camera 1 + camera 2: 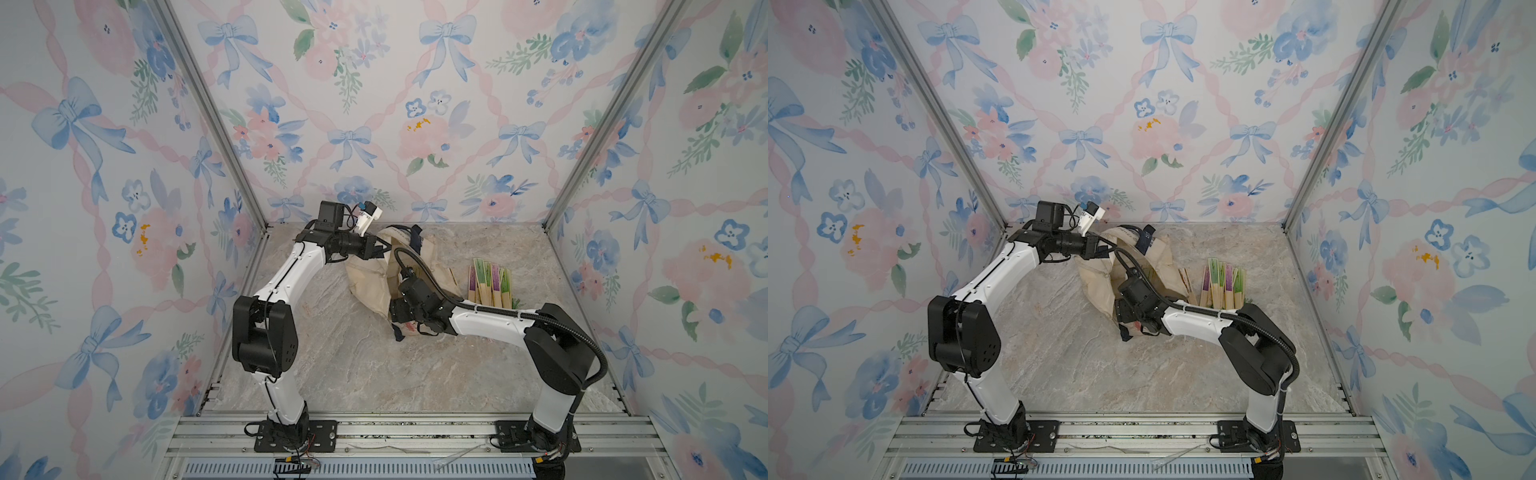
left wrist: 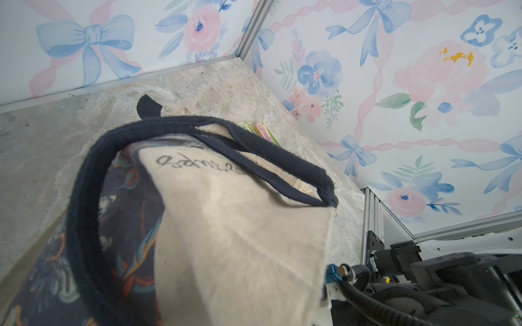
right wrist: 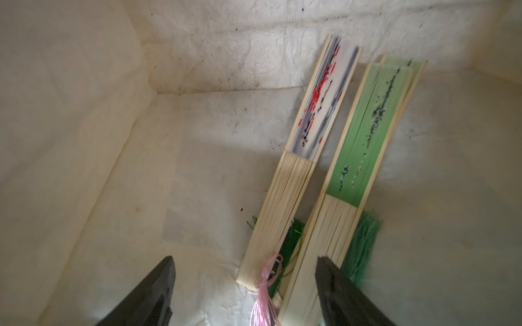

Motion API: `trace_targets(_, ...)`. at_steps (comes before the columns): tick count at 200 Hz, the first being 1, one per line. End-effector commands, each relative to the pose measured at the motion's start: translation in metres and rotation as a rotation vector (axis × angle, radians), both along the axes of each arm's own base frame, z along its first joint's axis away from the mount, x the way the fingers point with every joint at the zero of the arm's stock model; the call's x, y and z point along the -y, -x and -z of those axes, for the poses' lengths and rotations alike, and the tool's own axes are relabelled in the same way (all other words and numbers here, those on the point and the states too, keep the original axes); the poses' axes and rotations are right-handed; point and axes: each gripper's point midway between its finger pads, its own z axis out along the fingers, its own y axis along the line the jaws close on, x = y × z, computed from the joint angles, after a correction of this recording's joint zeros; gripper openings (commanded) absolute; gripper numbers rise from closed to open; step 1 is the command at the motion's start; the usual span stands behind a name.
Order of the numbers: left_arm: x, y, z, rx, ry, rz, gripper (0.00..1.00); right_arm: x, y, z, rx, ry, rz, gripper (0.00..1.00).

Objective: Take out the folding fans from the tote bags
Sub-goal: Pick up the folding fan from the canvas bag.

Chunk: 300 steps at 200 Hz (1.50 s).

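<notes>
The left arm [image 1: 286, 272] and right arm [image 1: 486, 322] share one build in both top views: smooth white shells on the long links, blocky matt-black housings at the joints, and flat black base plates [image 1: 316, 436] with pale screw heads. A thin black cable runs along the left arm's white shells under small ties, and its wrist carries a white camera bracket [image 1: 369, 220] with a blue plug, while a ribbed black hose [image 1: 498, 311] runs along the right arm. The right end effector [image 3: 245, 258] has two black, wedge-shaped fingers [image 3: 339, 290].
</notes>
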Motion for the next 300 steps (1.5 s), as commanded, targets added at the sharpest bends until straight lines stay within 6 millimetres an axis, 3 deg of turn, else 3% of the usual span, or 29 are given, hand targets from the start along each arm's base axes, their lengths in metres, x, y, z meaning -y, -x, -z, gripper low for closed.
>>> trace_targets(1,0.004,0.008,-0.021,0.051,0.026,0.019,0.00,-0.003,-0.011,0.000,-0.032,-0.060,0.045,0.80)
trace_targets(69,0.008,0.012,-0.024,0.060,0.024,0.027,0.00,-0.011,-0.022,0.012,-0.094,-0.112,0.071,0.79)
trace_targets(160,0.012,0.018,-0.032,0.079,0.027,0.039,0.00,-0.002,-0.037,0.034,-0.183,-0.155,0.159,0.78)
trace_targets(234,0.015,0.026,-0.037,0.096,0.023,0.047,0.00,0.019,-0.047,0.052,-0.204,-0.071,0.244,0.77)
trace_targets(300,0.016,0.025,-0.031,0.082,0.017,0.044,0.00,0.043,-0.048,0.052,-0.165,0.002,0.311,0.77)
